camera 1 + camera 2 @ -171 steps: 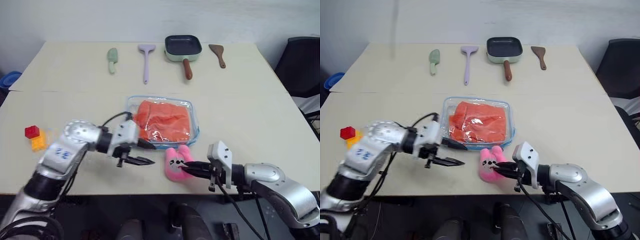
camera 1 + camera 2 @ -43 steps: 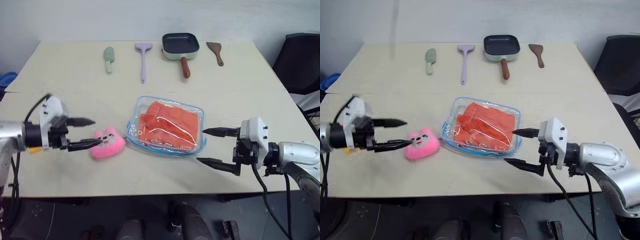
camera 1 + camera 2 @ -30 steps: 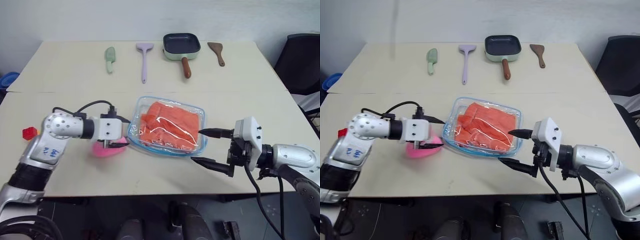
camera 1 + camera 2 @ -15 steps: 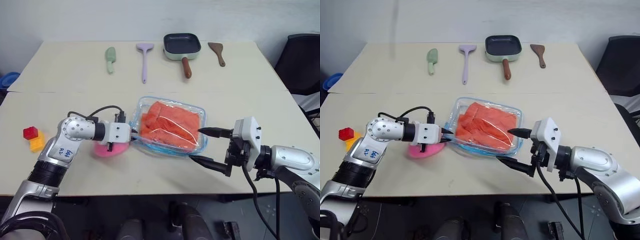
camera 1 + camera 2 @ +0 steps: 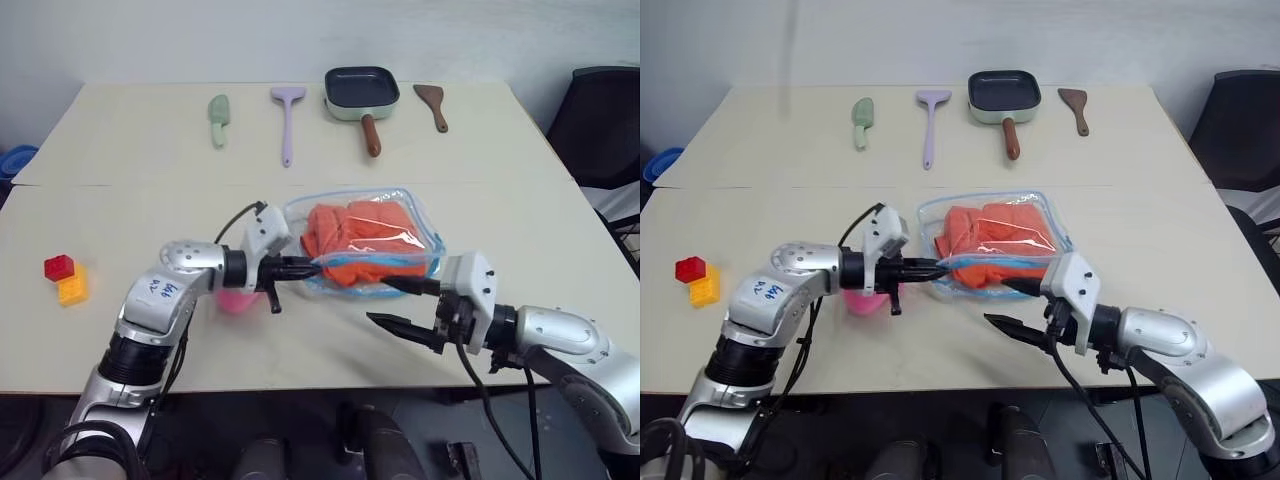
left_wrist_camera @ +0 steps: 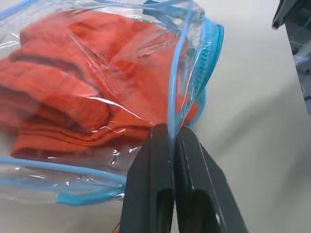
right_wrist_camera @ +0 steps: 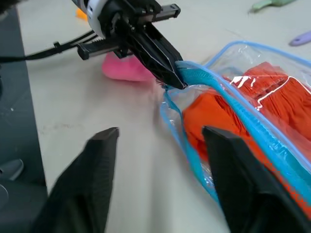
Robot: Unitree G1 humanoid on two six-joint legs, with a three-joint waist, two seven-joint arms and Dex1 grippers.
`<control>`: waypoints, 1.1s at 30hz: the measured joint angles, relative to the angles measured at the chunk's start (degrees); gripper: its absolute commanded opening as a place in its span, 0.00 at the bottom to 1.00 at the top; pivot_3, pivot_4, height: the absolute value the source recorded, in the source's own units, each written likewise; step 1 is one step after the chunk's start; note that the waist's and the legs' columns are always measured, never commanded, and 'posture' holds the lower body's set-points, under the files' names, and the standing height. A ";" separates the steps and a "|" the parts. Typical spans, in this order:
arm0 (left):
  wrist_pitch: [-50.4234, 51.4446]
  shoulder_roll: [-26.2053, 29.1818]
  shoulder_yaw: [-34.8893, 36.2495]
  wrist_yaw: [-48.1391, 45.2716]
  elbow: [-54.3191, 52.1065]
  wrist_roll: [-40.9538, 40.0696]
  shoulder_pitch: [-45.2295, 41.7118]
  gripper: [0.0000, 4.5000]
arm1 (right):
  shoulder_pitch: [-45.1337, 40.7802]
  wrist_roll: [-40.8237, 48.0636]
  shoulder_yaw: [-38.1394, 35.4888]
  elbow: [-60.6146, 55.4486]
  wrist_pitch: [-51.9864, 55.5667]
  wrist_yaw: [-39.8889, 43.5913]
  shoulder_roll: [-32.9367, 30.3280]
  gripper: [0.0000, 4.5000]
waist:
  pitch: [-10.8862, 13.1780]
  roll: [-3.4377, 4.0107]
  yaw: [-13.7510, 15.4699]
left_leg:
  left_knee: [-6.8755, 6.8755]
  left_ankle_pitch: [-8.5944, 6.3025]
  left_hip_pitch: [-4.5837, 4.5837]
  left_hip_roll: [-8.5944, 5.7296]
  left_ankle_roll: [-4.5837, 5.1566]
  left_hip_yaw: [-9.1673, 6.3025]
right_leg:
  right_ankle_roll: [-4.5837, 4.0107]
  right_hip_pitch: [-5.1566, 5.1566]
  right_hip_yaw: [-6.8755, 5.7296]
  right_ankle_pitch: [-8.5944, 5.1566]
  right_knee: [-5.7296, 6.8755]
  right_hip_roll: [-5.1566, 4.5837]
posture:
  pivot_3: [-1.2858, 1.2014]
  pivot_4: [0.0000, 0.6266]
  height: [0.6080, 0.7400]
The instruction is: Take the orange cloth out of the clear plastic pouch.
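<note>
Pouch-opening stage: left gripper [image 5: 303, 266], jaws clamped on the clear plastic pouch [image 5: 420, 220]'s blue-edged rim, holds it; orange cloth [image 5: 360, 235] inside. Right gripper [image 5: 400, 305], jaws apart and empty, probably must reach into the mouth.

silver arms, black cables, black-fingered left claw [image 5: 310, 267]

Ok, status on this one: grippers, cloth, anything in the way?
Left gripper shut on clear plastic pouch's blue edge. Right gripper open beside it. Orange cloth inside. Pink plush toy behind left gripper.
</note>
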 measured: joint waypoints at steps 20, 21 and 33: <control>0.48 -1.22 -0.79 2.04 -1.26 -0.95 -0.15 0.00 | -1.55 -17.62 7.08 8.04 -6.90 -1.85 2.63 0.44 | 0.00 0.00 0.07 | 0.02 0.00 0.00 -0.03 0.01 0.00 | -0.01 0.00 0.01 0.00 -0.02 -0.01 | 0.52 0.24 1.00; 0.49 -1.18 -0.80 2.08 -1.43 -1.03 -0.13 0.00 | -2.42 -18.81 7.47 9.39 -7.59 -2.26 3.21 0.48 | 0.00 0.00 0.07 | 0.02 0.01 0.00 -0.03 0.01 0.01 | -0.01 0.00 0.01 -0.01 -0.02 -0.02 | 0.52 0.24 1.00; 0.59 -1.07 -0.80 3.24 -2.87 -1.31 0.19 0.00 | -7.58 -29.67 12.14 20.75 -14.79 -3.78 7.54 0.83 | 0.00 0.00 0.08 | 0.03 0.01 -0.01 -0.02 0.00 -0.02 | -0.01 0.00 -0.01 0.00 0.01 -0.02 | 0.52 0.24 1.00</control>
